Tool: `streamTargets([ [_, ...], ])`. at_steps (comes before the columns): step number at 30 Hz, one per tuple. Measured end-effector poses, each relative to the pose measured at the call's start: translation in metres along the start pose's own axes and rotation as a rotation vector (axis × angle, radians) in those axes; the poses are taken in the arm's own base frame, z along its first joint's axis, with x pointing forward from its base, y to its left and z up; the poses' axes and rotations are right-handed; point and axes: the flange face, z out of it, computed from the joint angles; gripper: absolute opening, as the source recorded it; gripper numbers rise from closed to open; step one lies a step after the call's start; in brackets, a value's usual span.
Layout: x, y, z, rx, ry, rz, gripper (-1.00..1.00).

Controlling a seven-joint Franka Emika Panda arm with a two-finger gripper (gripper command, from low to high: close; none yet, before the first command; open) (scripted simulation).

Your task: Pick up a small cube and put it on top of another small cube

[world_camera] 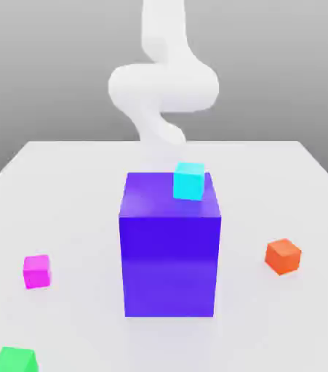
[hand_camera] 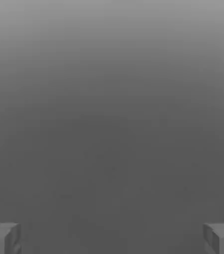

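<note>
I read the claw [hand_camera: 112, 238] spread wide, holding nothing. Cyan cube [world_camera: 189, 181] sits on the big blue block [world_camera: 170, 254]; magenta cube [world_camera: 37, 270] and orange cube [world_camera: 283, 256] lie on the table [world_camera: 79, 189].

A big purple block [world_camera: 170, 247] stands in the middle of the white bench [world_camera: 72, 196] and is the one tall thing in the way. A small blue cube [world_camera: 189, 181] sits on its top, right of the middle. The pink cube [world_camera: 37, 270], orange cube [world_camera: 283, 256] and green cube [world_camera: 14, 360] lie well apart, with bare bench between them. The jaws stand wide, with nothing between the two fingers [hand_camera: 2, 238].
</note>
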Motion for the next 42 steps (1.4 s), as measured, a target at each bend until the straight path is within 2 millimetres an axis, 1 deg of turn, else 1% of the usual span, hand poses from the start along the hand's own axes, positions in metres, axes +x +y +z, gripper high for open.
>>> streamTargets([
  [2, 0.013, 0.028, 0.053, -0.09, -0.009, 0.106, 0.0],
  [5, 0.026, 0.079, 0.12, -0.21, -0.02, 0.259, 0.0],
  [8, 0.031, 0.14, 0.176, -0.322, -0.031, 0.414, 0.0],
  [10, 0.029, 0.185, 0.208, -0.394, -0.039, 0.519, 0.0],
  [13, 0.019, 0.255, 0.246, -0.498, -0.052, 0.681, 0.0],
  [15, 0.006, 0.302, 0.266, -0.564, -0.061, 0.792, 0.0],
  [17, -0.012, 0.349, 0.281, -0.628, -0.07, 0.905, 0.0],
  [18, -0.02, 0.377, 0.285, -0.662, -0.069, 0.978, 0.0],
  [20, -0.045, 0.417, 0.294, -0.722, -0.083, 1.088, 0.0],
  [21, -0.055, 0.43, 0.3, -0.739, -0.088, 1.119, 0.0],
  [23, -0.068, 0.444, 0.313, -0.752, -0.093, 1.139, 0.0],
  [27, -0.086, 0.464, 0.342, -0.757, -0.093, 1.145, 0.0],
  [28, -0.09, 0.468, 0.347, -0.758, -0.093, 1.145, -1.0],
  [33, -0.09, 0.468, 0.347, -0.757, -0.092, 1.144, -1.0],
  [34, -0.092, 0.47, 0.35, -0.757, -0.092, 1.145, -1.0],
  [35, -0.09, 0.468, 0.347, -0.757, -0.093, 1.145, -1.0],
  [37, -0.083, 0.461, 0.337, -0.756, -0.093, 1.146, -1.0],
  [41, -0.068, 0.442, 0.309, -0.756, -0.094, 1.145, -1.0],
  [42, -0.062, 0.437, 0.307, -0.754, -0.099, 1.133, -1.0],
])
